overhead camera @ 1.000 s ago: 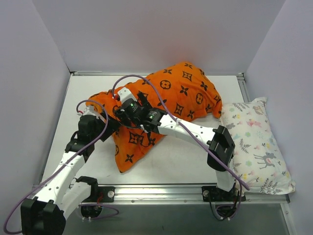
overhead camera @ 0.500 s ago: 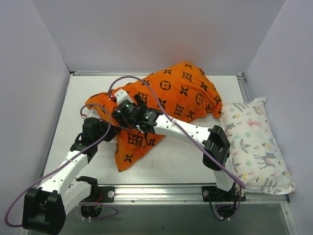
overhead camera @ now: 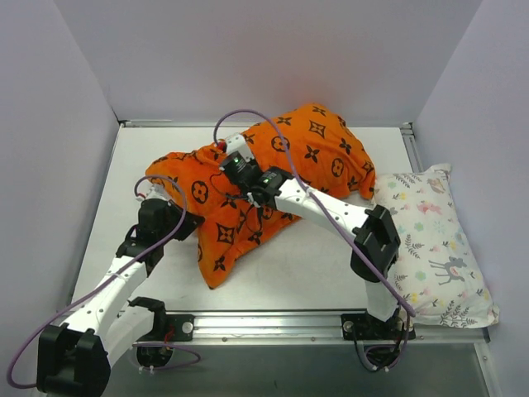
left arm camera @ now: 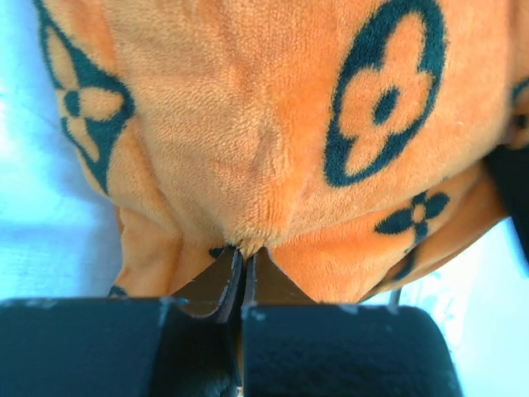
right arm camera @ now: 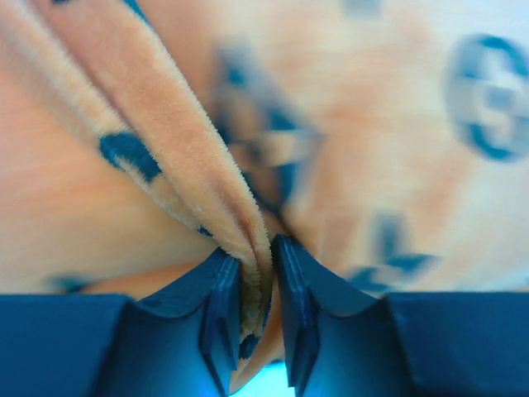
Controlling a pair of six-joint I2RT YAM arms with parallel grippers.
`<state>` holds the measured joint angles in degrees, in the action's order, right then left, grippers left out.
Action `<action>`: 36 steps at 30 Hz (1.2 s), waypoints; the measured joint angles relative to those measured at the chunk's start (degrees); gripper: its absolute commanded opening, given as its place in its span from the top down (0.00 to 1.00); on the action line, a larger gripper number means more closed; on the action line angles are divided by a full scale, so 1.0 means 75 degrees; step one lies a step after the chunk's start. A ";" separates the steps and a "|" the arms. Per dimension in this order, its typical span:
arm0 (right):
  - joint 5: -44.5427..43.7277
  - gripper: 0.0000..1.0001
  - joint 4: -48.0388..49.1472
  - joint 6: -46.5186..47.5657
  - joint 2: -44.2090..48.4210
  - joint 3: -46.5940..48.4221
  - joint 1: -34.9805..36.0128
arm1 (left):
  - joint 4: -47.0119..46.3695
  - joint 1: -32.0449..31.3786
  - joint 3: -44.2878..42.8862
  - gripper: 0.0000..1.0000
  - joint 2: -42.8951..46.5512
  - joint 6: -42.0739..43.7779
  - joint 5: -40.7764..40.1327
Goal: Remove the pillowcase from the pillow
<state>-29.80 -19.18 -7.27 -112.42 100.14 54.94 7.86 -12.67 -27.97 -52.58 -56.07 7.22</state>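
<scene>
The bright orange pillowcase (overhead camera: 306, 157) with black flower motifs lies bunched across the middle of the table. The pillow is hidden inside it. My left gripper (overhead camera: 192, 220) is at the cover's lower left part. In the left wrist view it (left arm camera: 245, 252) is shut on a small pinch of the orange fabric (left arm camera: 248, 149). My right gripper (overhead camera: 227, 155) sits on top of the cover near its middle. In the right wrist view it (right arm camera: 258, 265) is closing on a raised fold of the pillowcase (right arm camera: 173, 124).
A white pillow printed with pastel animals (overhead camera: 434, 244) lies along the table's right edge. White walls close off the left, back and right. The right arm's elbow (overhead camera: 376, 240) hangs over the table (overhead camera: 306, 273) in front of the cover.
My right gripper has moved back and to the right and is closing on a fold of the pillowcase. The left gripper closed on the fabric and holds its place.
</scene>
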 measured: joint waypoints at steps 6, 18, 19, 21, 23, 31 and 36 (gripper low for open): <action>0.0047 0.90 -0.0134 -0.0644 0.0819 -0.0589 -0.1259 | 0.0632 0.0163 -0.0166 1.00 0.0294 0.0128 -0.0102; 0.1507 0.94 0.0446 -0.1670 0.1265 -0.1941 -0.2165 | 0.1513 0.0662 -0.0341 1.00 0.0586 0.0752 0.0131; 0.1620 0.94 0.0548 -0.1693 0.1332 -0.2052 -0.2186 | 0.1609 0.0580 -0.0437 0.94 0.0580 0.0871 0.0122; 0.1853 0.96 0.0764 -0.1751 0.1428 -0.2279 -0.2238 | 0.1894 0.0300 -0.0801 0.85 0.0577 0.1195 0.0029; 0.2116 0.96 0.0988 -0.1839 0.1443 -0.2465 -0.2317 | 0.2130 -0.0026 -0.1294 0.59 0.0536 0.1521 -0.0044; 0.3042 1.00 0.1614 -0.2119 0.1448 -0.2873 -0.2495 | 0.2063 -0.2363 -0.3249 0.16 -0.0361 0.2133 -0.1212; 0.3442 1.00 0.1816 -0.2294 0.1451 -0.2981 -0.2629 | 0.2005 -0.3719 -0.4243 0.09 -0.1961 0.2180 -0.2398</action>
<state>-3.99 -5.56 -24.47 -101.54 77.78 35.22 22.90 -40.56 -59.79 -67.29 -39.72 -10.76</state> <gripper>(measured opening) 0.086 0.893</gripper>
